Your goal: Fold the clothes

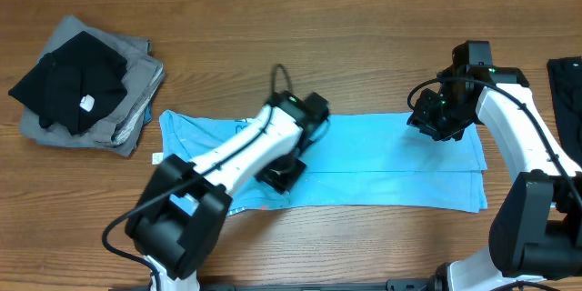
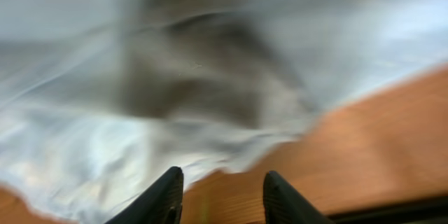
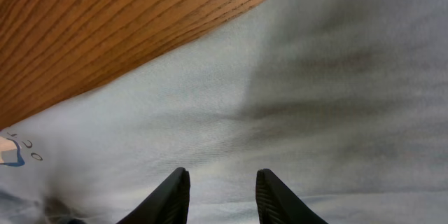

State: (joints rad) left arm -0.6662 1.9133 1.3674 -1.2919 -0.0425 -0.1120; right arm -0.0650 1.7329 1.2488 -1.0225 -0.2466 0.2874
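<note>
Table (image 1: 364, 18): wood-grained, lies under everything. T-shirt (image 1: 400, 159): sky-blue, stretches flat across the middle of the table as a long band, folded lengthwise. Left arm (image 1: 238, 150): white, reaches over the T-shirt's left half. Right arm (image 1: 523, 127): comes in over the T-shirt's right end. Stack of black and grey garments (image 1: 82, 86): sits close to the T-shirt, beyond its left end and farther back. Black garment (image 1: 566, 77): peeks in past the T-shirt's right end. Left gripper (image 2: 222, 178): hovers at the T-shirt's near edge, jaws parted and empty, wood visible through the gap, cloth blurred beyond. Right gripper (image 3: 220, 175): stands over the T-shirt's right end, jaws part-way apart, only flat blue cloth seen in the gap. Lettering (image 3: 17, 147): marks the T-shirt's left half. White tag (image 1: 156, 157): juts from the T-shirt's left end.
</note>
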